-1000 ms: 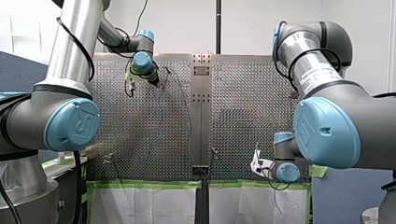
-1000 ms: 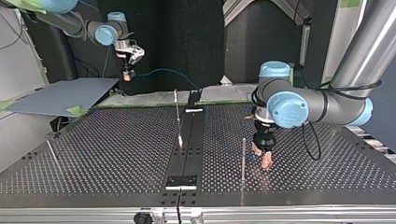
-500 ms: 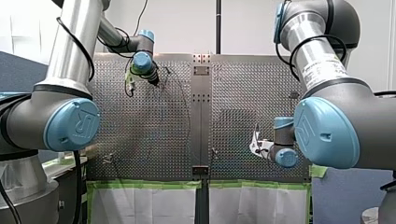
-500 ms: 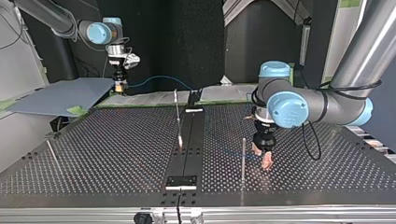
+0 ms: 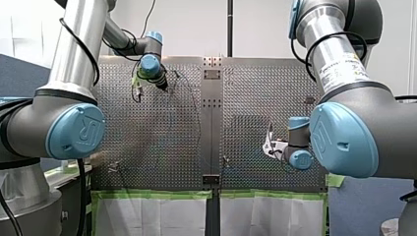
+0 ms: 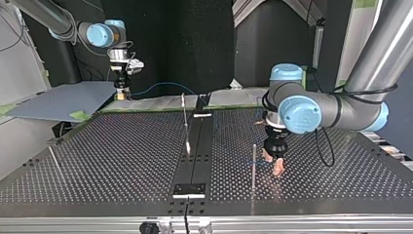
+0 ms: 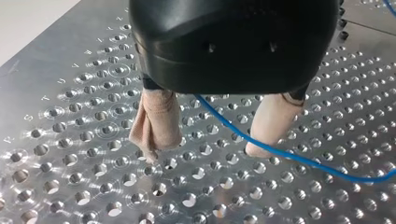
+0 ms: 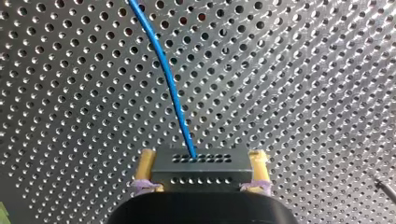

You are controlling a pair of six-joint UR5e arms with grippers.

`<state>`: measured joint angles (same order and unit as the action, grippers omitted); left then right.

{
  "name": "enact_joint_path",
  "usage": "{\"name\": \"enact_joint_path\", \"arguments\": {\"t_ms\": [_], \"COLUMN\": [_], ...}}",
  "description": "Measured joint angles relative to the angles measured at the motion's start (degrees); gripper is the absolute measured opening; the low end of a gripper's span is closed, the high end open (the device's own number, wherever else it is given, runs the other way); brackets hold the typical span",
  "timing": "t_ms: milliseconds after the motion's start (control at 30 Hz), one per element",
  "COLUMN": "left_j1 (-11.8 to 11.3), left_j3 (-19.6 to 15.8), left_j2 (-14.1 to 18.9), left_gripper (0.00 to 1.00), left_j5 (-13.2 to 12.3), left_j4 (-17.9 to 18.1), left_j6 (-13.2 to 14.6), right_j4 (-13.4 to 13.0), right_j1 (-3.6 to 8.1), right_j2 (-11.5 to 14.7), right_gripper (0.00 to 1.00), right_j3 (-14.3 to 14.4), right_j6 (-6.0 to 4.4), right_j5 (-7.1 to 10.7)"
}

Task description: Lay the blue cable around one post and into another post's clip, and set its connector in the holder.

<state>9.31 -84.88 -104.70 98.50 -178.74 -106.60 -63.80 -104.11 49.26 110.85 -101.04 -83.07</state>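
Note:
In the right wrist view my right gripper (image 8: pixel 201 173) is shut on a small perforated metal connector (image 8: pixel 201 164), held between its yellow pads. The blue cable (image 8: pixel 163 74) runs out of the connector over the perforated table. In the top view that gripper (image 6: pixel 120 91) hangs at the far left edge, and the cable (image 6: pixel 165 85) arcs toward the middle. My left gripper (image 7: pixel 212 137) stands open just above the table. Its beige fingers (image 7: pixel 156 123) straddle the cable (image 7: pixel 289 156), which lies against one fingertip. It is beside a thin post (image 6: pixel 253 165). In the front view it is at the far left (image 5: pixel 164 87).
A second post (image 6: pixel 185 122) stands by the black centre strip (image 6: pixel 195 161), which carries a small block (image 6: pixel 189 189) at its near end. A third post (image 6: pixel 53 158) leans at the top view's left. A grey sheet (image 6: pixel 63 100) lies beyond the table there.
My right gripper, still holding the connector, has moved left and lower in the top view, and farther over the table in the front view. My left arm has not moved.

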Motion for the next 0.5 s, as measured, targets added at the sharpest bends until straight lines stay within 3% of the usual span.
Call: {"name": "enact_joint_path", "arguments": {"t_ms": [500], "left_j1": [0.2], "left_j3": [0.0], "left_j2": [0.0], "left_gripper": [1.0], "left_j5": [0.1], "left_j4": [-0.5], "left_j6": [-7.7], "right_j4": [0.6], "right_j1": [-0.09], "right_j2": [-0.3], "right_gripper": [0.0], "right_j3": [0.0], "right_j6": [0.21], "right_j5": [0.0]}}
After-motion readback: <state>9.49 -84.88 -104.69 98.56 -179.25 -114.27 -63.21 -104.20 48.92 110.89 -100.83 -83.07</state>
